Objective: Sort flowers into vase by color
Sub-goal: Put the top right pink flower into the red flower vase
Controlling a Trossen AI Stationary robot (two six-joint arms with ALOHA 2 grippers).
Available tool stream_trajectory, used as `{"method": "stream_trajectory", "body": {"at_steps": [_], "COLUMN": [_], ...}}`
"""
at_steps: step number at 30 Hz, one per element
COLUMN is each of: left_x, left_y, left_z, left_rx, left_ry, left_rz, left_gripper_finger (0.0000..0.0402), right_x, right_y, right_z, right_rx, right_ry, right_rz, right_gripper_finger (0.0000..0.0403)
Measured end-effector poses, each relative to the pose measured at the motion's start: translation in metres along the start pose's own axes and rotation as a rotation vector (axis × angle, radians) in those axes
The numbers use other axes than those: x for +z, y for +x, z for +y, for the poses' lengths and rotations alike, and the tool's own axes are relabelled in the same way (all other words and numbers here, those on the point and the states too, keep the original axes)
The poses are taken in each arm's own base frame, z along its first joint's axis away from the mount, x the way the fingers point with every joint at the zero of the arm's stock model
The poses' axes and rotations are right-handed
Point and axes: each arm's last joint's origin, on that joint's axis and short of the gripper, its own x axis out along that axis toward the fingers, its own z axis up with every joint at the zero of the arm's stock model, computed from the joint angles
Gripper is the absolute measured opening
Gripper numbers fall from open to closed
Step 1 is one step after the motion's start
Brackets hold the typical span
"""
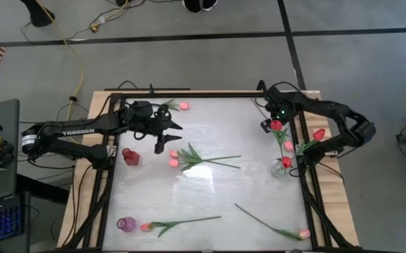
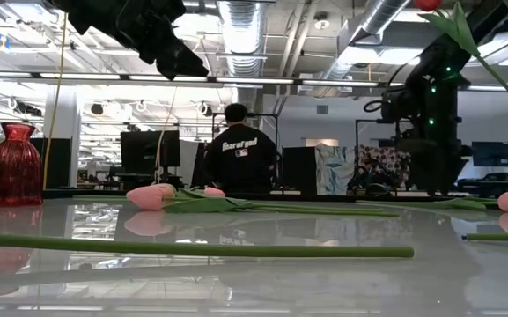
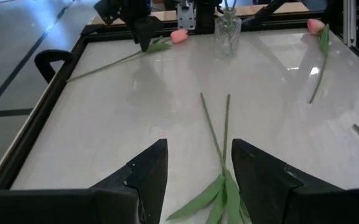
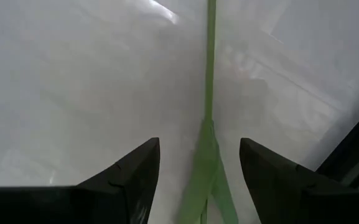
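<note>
One camera looks straight down on my table [image 1: 210, 176]; another sits level at its edge. My wrist cameras look past my fingers, sharing the flowers [image 3: 223, 143] at 12 o'clock.

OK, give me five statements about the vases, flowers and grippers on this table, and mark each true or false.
1. A dark red vase stands on the table's left side. True.
2. The clear glass vase near the right edge is empty. False: it holds red tulips on green stems.
3. The left gripper is open above a pair of tulips lying mid-table. True.
4. The right gripper is clamped shut on a stem. False: its fingers stand apart on either side of a green stem.
5. No flowers lie on the table. False: several do, such as a pink tulip beside the small pink vase.
</note>
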Motion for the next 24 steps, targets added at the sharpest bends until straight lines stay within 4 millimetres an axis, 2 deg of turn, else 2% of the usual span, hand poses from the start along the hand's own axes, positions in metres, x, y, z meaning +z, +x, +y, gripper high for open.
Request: {"method": "stream_trajectory", "body": {"at_steps": [8,12,17,21,24], "left_x": [0.000,0.000,-0.001,-0.003,-0.004], "left_y": [0.000,0.000,0.000,0.000,0.000], "left_z": [0.000,-0.001,-0.001,-0.002,-0.002], "left_rx": [0.000,-0.020,-0.037,-0.040,-0.043], "left_ry": [-0.031,-0.044,-0.050,-0.057,-0.067], "left_rz": [0.001,0.000,0.007,0.026,0.043], "left_gripper_finger": [0.0167,0.0167,0.0167,0.0167,0.0167], "right_x": [-0.002,0.000,0.001,0.000,-0.001], "right_y": [0.004,0.014,0.025,0.029,0.027], "right_z": [-0.001,-0.001,0.012,0.022,0.027], "right_rx": [-0.051,-0.081,-0.142,-0.131,-0.123], "right_ry": [0.004,0.000,-0.073,-0.122,-0.143], "right_rz": [-0.004,0.049,0.092,0.110,0.100], "right_gripper_finger": [0.0249,0.0249,0.0242,0.0207,0.0152]}}
